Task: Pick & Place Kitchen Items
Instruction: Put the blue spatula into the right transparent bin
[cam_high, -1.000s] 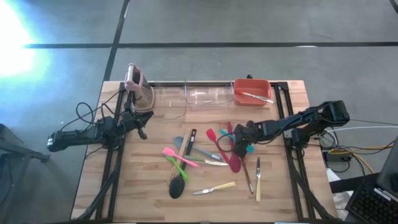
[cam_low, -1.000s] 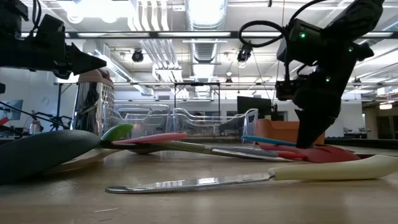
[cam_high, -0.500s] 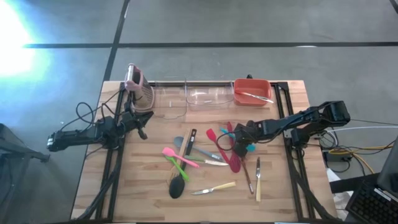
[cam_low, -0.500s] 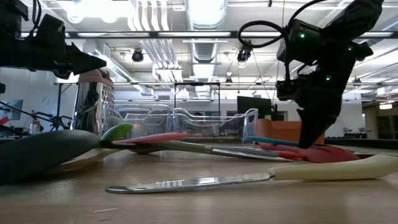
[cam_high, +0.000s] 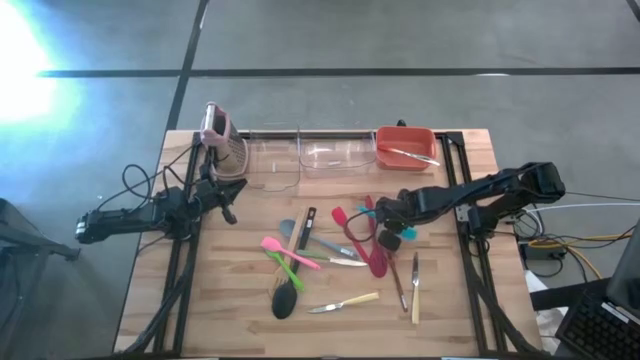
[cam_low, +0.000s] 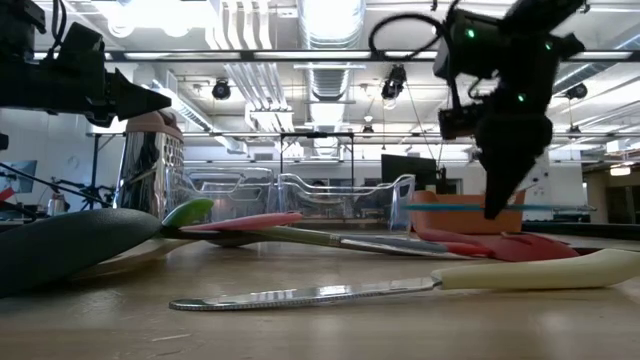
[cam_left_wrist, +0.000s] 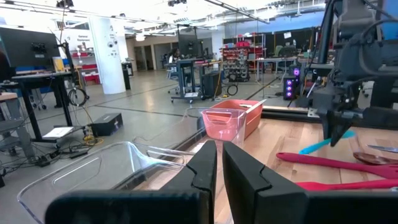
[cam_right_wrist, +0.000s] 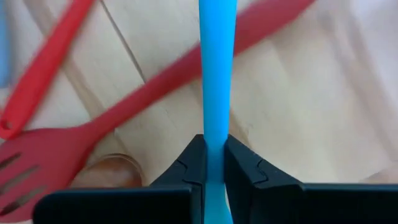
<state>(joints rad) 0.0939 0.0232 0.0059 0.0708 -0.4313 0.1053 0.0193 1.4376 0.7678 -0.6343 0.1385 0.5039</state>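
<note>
My right end effector (cam_high: 392, 215) hovers over the middle right of the wooden counter (cam_high: 230, 310), its fingers closed tight on the handle of a blue spatula (cam_right_wrist: 215, 74), which hangs level in the air just above the pile, apart from the counter. In the low view the blue spatula (cam_low: 470, 207) shows as a thin horizontal line beside the fingers. Directly beneath it lie a red slotted spatula (cam_right_wrist: 43, 155) and other red utensils (cam_high: 372, 240). The remaining kitchen items are scattered across the counter's centre: a pink spatula (cam_high: 278, 247), a green spoon (cam_high: 288, 263), a black ladle (cam_high: 286, 298), and pale-handled knives (cam_high: 352, 300) near the front. At the back edge stand two clear bins (cam_high: 325, 152), a red-orange bin (cam_high: 405, 146) and a pink-topped box grater. My left end effector (cam_high: 228, 192) waits at the left side of the counter near the grater, its fingers nearly together and holding nothing.
</note>
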